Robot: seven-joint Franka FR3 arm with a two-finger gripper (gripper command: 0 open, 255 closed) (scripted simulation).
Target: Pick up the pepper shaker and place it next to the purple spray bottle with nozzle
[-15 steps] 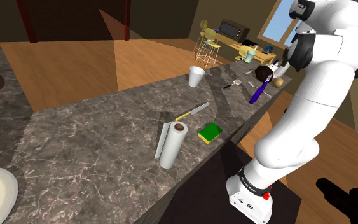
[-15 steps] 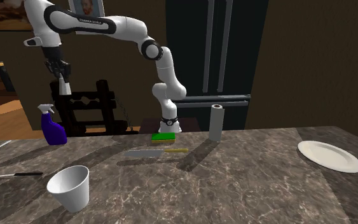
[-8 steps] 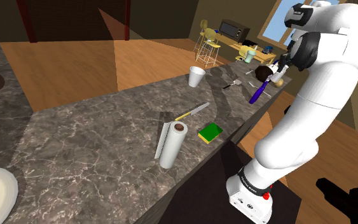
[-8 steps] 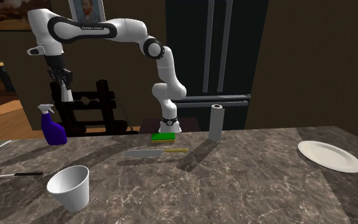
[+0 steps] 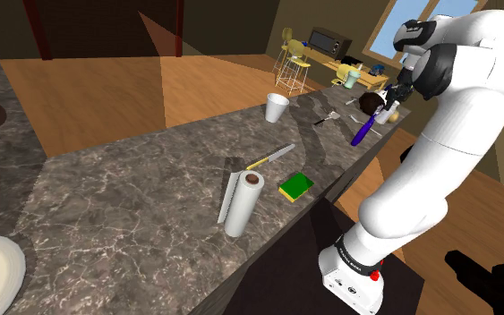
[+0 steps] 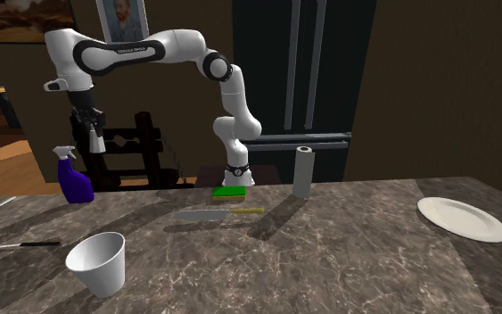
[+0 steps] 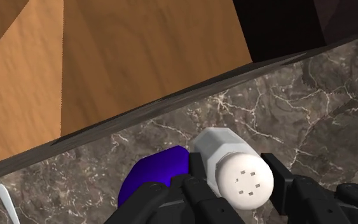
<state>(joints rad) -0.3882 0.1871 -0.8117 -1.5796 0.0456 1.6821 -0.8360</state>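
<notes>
A white pepper shaker with a holed cap is clasped between my gripper's black fingers. In the second exterior view the gripper hangs in the air with the shaker just above and a little right of the purple spray bottle. That bottle stands upright on the dark marble counter near its far edge. Left of the shaker in the wrist view shows the purple bottle. In the shoulder view the gripper is over the counter's far end by the bottle.
A white cup, a spatula, a knife, a green and yellow sponge, a paper towel roll and a white plate are spread along the counter. The counter edge runs just beyond the bottle, with wooden floor below.
The gripper has come down with the shaker, from well above the spray bottle to just over it, and drifted slightly to the second exterior view's right. Nothing on the counter has moved.
</notes>
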